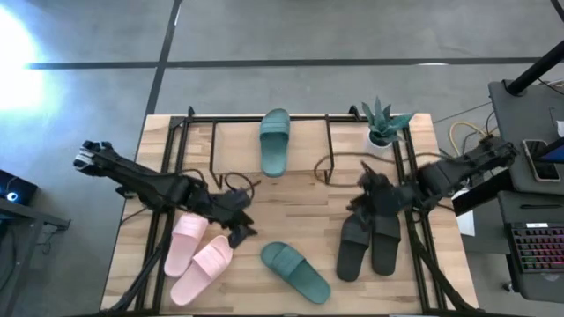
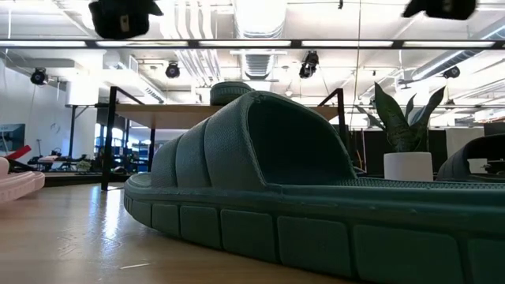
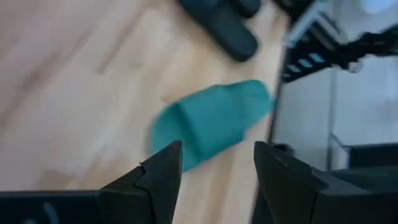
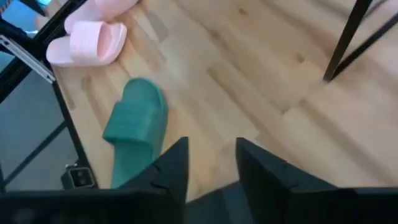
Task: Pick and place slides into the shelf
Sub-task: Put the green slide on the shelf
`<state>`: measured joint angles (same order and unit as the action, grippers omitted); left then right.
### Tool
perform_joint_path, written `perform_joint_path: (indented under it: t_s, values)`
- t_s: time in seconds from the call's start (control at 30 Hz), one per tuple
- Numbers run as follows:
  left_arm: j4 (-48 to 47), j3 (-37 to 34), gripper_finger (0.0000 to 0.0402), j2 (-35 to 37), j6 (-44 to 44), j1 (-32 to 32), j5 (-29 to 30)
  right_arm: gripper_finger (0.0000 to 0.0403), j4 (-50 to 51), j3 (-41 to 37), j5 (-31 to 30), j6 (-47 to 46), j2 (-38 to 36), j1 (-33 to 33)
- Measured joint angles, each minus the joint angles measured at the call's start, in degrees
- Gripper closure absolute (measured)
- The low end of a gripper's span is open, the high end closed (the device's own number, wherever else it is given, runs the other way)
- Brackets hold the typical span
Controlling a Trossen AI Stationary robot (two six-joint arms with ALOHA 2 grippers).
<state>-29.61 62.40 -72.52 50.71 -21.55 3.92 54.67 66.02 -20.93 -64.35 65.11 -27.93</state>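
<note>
One dark green slide [image 1: 295, 269] lies flat on the table near the near edge, and fills the low view [image 2: 260, 189]. The other green slide [image 1: 275, 141] rests on the shelf's wooden top [image 1: 238, 145]. The pink pair [image 1: 196, 255] lies side by side at near left. The black pair [image 1: 370, 245] lies at near right. My left gripper [image 1: 240, 227] hovers open between the pink pair and the near green slide [image 3: 211, 124]. My right gripper [image 1: 366, 201] hovers open above the far ends of the black pair, facing the green slide [image 4: 134, 127].
A potted plant [image 1: 385, 123] stands at the far right corner beside the shelf's black wire frame [image 1: 328, 150]. Bare wood lies in the table's middle between the two grippers. A desk with a keyboard [image 1: 538, 251] sits off the table's right edge.
</note>
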Motion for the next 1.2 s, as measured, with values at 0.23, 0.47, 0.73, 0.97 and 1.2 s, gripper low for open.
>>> perform_joint_path:
  t_s: [0.23, 0.47, 0.73, 0.97, 1.2]
  values:
    - [0.39, 0.21, 0.0217, -0.14, 13.1, -5.29, 9.09, 0.0208, -9.57, -5.82, -3.33, -19.85, 0.32, -9.13]
    - [-0.33, -2.89, 0.0217, 4.34, 19.48, -8.43, 16.13, 0.02, -33.8, -15.99, -13.41, -37.76, 3.06, -15.92]
    - [2.18, -15.26, 0.0217, 15.76, 19.58, -8.69, 14.95, 0.02, -44.57, -15.61, -14.94, -56.25, 18.26, -16.83]
    - [6.36, -26.17, 0.0217, 28.77, 19.43, -9.09, 14.69, 0.02, -45.04, -6.49, -14.73, -64.57, 29.91, -16.8]
    - [6.83, -33.45, 0.0217, 38.62, 18.89, -9.09, 14.34, 0.02, -44.15, 3.75, -14.93, -65.1, 39.43, -14.16]
